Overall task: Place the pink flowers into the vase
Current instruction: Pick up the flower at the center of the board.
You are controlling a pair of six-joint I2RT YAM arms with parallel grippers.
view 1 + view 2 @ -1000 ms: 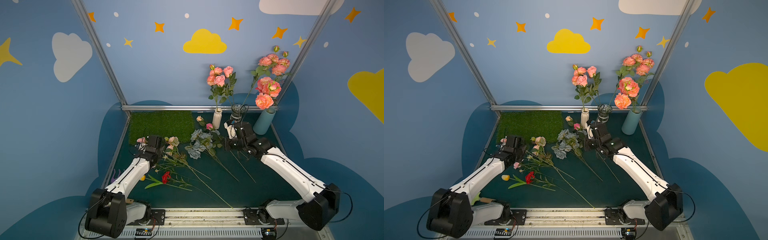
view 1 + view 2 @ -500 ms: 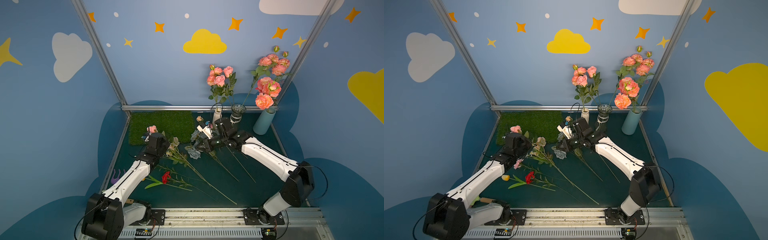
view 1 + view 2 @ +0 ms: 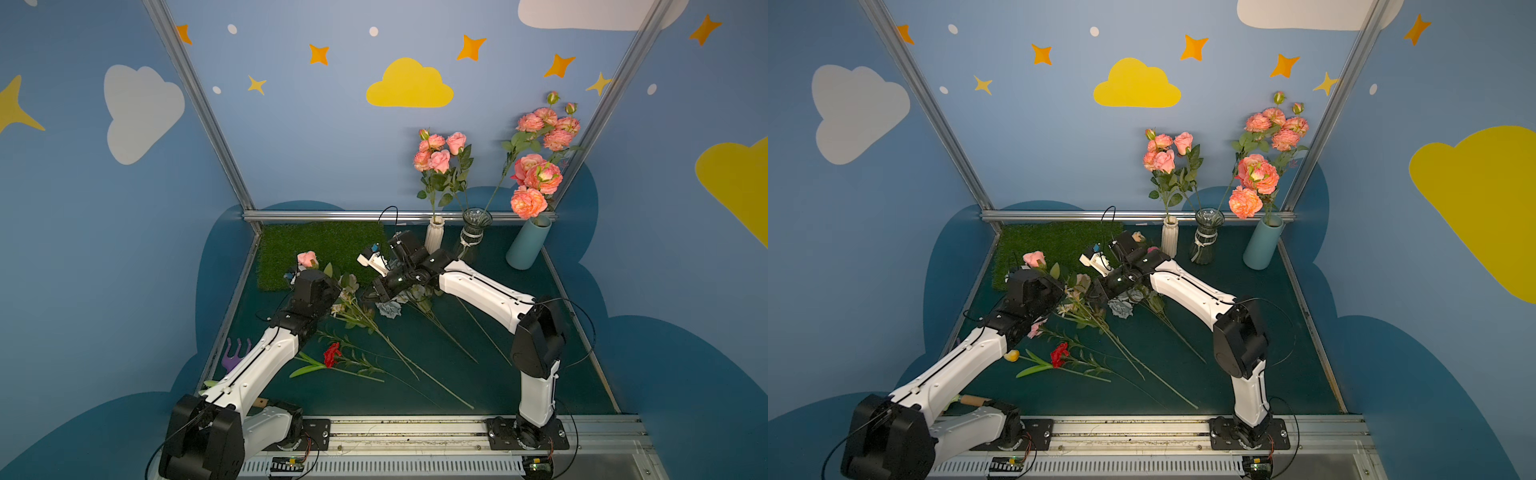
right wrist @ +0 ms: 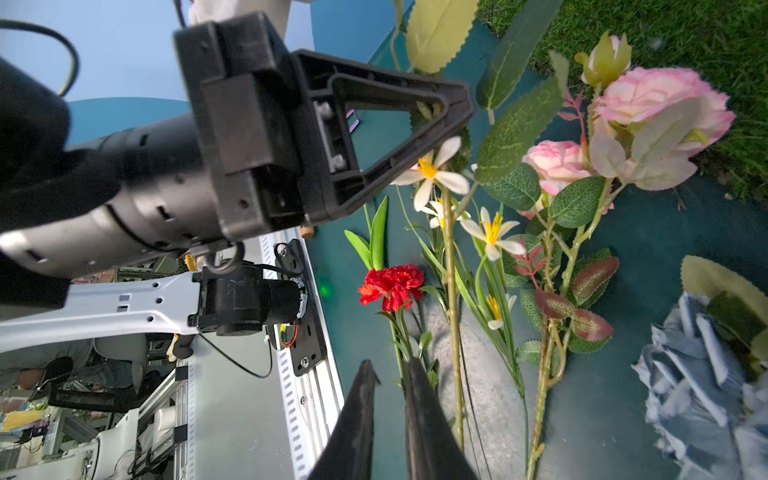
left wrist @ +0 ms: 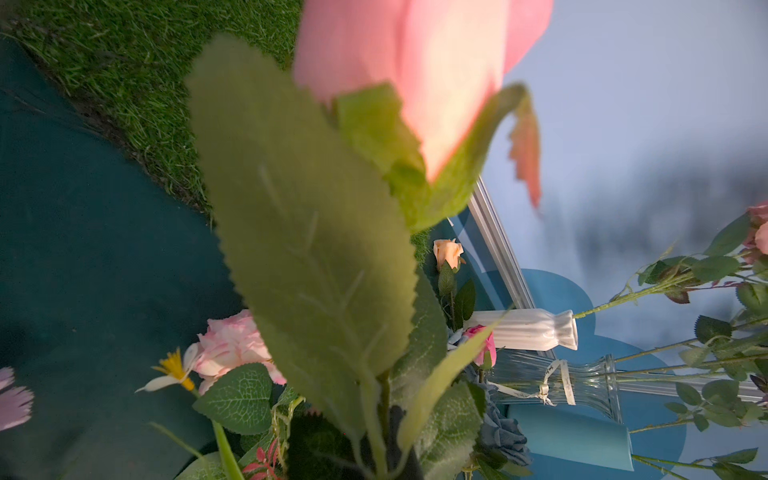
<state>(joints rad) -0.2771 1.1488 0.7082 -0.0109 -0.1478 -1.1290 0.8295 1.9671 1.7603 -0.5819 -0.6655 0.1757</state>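
Left pincer (image 4: 459, 110) clamps a pink rose (image 3: 307, 259) by its stem, mid-carry; next, hold it still while the right pincer comes in to take the stem.

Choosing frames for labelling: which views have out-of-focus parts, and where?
Left wrist view: the pink rose and its leaf sit close to the lens, soft; the white vase behind is sharp. Right wrist view: red carnation crisp, grey-blue rose soft. Both top views: sharp, evenly lit.
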